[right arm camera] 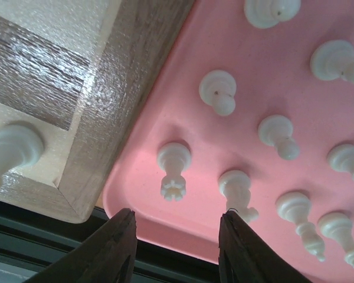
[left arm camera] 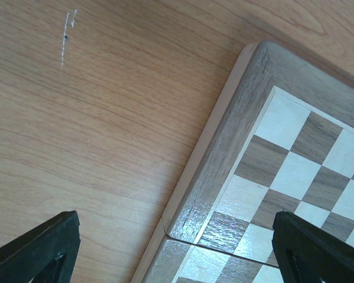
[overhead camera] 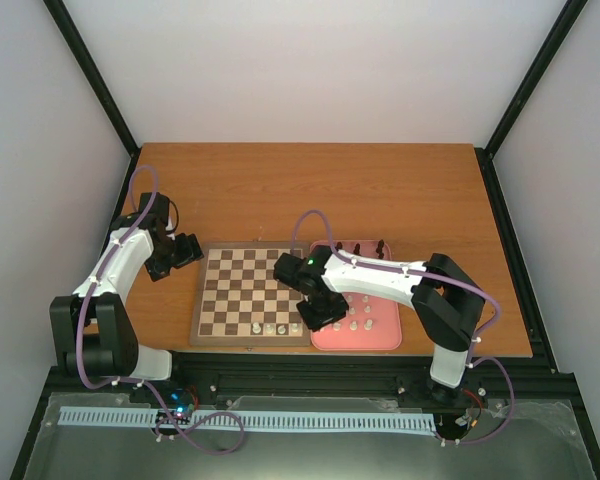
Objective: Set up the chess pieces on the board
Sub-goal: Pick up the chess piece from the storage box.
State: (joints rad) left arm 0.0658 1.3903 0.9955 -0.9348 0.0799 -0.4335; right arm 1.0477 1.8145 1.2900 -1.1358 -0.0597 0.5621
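Observation:
The wooden board (overhead camera: pixel 242 283) lies mid-table with a few cream pieces (overhead camera: pixel 270 328) on its near row. More cream pieces (overhead camera: pixel 365 312) stand in the pink tray (overhead camera: pixel 322 341), with dark pieces (overhead camera: pixel 360 247) at its far edge. My right gripper (overhead camera: pixel 320 310) hovers over the tray's near left corner. In the right wrist view it (right arm camera: pixel 177 213) is open and empty, with a cream crenellated piece (right arm camera: pixel 173 170) just ahead between the fingers and another cream piece (right arm camera: pixel 238 191) by the right finger. My left gripper (overhead camera: pixel 180 252) is open and empty over the bare table just left of the board's far left corner (left arm camera: pixel 224 177).
The board's near right corner (right arm camera: pixel 100 112) abuts the tray, with one cream piece (right arm camera: pixel 12 150) on it. Bare wooden table (left arm camera: pixel 94 118) lies left of the board. The black frame rail (right arm camera: pixel 41 247) runs just below the tray's edge.

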